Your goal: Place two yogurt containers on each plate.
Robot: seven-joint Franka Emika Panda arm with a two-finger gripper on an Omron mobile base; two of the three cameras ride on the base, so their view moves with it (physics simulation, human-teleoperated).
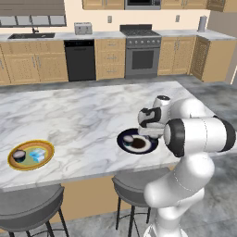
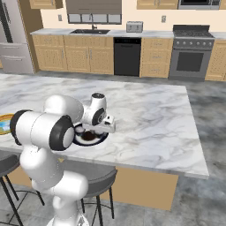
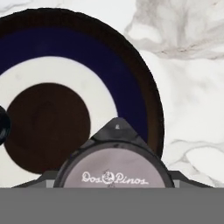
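Observation:
The dark navy plate (image 1: 121,141) (image 2: 101,139) (image 3: 131,74), with its pale ring and brown centre, lies near the island's front edge. One pale yogurt cup (image 1: 128,138) (image 2: 80,130) stands on its left part. My gripper (image 1: 149,133) (image 2: 98,130) (image 3: 114,175) hangs just above this plate, shut on another round yogurt cup (image 3: 114,173) whose greyish lid reads "Dos Pinos". The yellow-rimmed plate (image 1: 48,149) (image 2: 3,117) sits far to the left. It carries a dark round cup (image 1: 19,155) and a light blue tub (image 1: 38,155).
Two grey stools (image 1: 28,208) (image 1: 132,187) stand under the island's front edge. The marble top (image 1: 83,115) stretches open behind and between the plates. A dark rounded edge (image 3: 2,124) shows at the left side of the hand view.

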